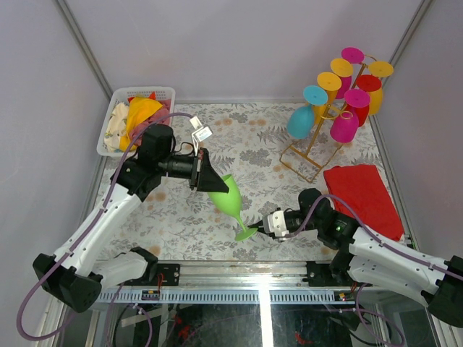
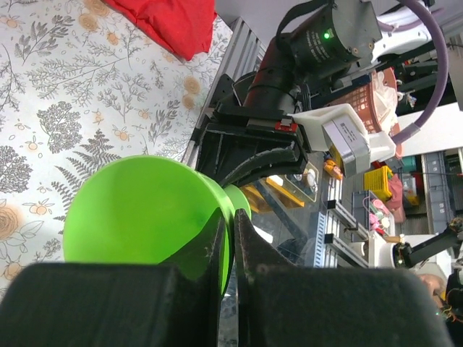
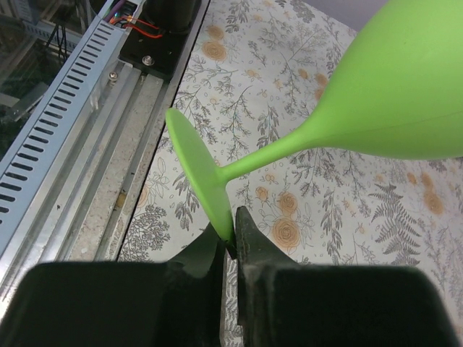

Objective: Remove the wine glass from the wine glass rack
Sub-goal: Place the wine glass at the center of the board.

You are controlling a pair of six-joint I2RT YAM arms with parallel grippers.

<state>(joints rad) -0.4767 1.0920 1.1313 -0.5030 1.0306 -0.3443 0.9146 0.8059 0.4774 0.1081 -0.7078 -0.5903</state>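
The tabletop [image 1: 253, 144] is covered with a pale cloth printed with leaves and flowers, between plain grey walls. The gold wine glass rack [image 1: 311, 155] stands at the far right and carries several coloured glasses. The green wine glass [image 1: 228, 199] is already off it. It lies tilted between the two arms, near the front edge, and seems to be lifted above the cloth.

The left jaws are clamped on the rim of the bowl, with the thin green wall between them. The right jaws are clamped on the edge of the round foot [image 3: 199, 177].

The danger, I think, comes from this double hold. Both grips take only a thin edge, so each one is shallow. If the arms do not move together, the glass can be twisted or pulled out of one grip. If one side lets go, the other must carry the whole glass by its edge. The glass may then swing down, slip, and fall on the tabletop or on the metal rail [image 3: 79, 123] just beside the foot.
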